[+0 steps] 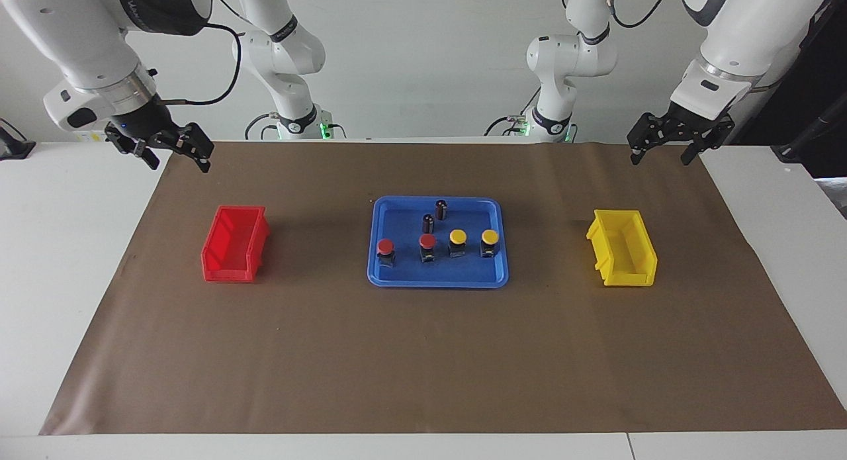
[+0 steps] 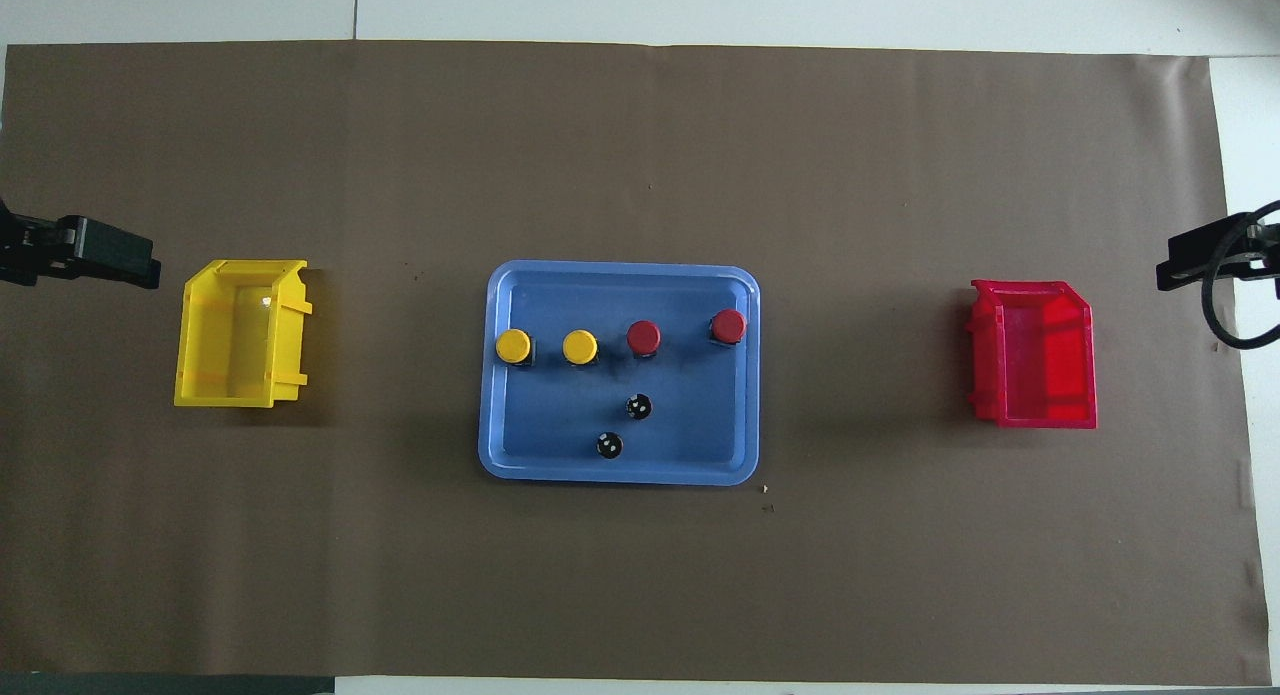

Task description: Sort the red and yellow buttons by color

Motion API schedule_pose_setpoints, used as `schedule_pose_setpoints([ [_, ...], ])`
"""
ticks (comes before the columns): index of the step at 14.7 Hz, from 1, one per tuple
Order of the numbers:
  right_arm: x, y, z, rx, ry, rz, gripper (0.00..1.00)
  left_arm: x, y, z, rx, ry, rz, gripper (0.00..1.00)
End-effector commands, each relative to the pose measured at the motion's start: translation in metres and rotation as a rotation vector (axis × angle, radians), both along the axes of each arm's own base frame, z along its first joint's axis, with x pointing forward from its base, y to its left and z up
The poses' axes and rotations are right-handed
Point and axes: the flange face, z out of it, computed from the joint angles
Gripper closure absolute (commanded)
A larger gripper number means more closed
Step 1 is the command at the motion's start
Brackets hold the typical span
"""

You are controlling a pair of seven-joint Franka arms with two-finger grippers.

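Note:
Two red buttons (image 1: 385,247) (image 1: 427,241) and two yellow buttons (image 1: 457,237) (image 1: 490,237) stand in a row on a blue tray (image 1: 437,282) at mid-table. From above, the yellow caps (image 2: 514,346) (image 2: 580,347) sit toward the left arm's end and the red caps (image 2: 644,337) (image 2: 728,325) toward the right arm's end. My left gripper (image 1: 662,157) hangs open and empty over the mat's edge at its own end. My right gripper (image 1: 177,159) hangs open and empty over the edge at its end. Both arms wait.
Two dark cylinders (image 1: 441,210) (image 1: 428,223) stand in the tray, nearer to the robots than the buttons. A yellow bin (image 1: 628,278) sits toward the left arm's end, a red bin (image 1: 228,271) toward the right arm's end. A brown mat (image 1: 423,367) covers the table.

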Motion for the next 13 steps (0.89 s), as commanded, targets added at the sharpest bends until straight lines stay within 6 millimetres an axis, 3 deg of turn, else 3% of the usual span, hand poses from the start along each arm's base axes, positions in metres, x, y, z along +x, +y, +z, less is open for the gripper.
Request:
schedule_pose_setpoints([
  [1, -0.0027, 0.0011, 0.0036, -0.004, -0.017, 0.014, 0.0, -0.0094, 0.0026, 0.0011, 0.019, 0.009, -0.014, 0.0],
  [13, -0.0073, 0.005, 0.0007, -0.003, 0.002, 0.017, 0.0, -0.0092, 0.0042, 0.0011, 0.019, 0.009, -0.011, 0.0],
])
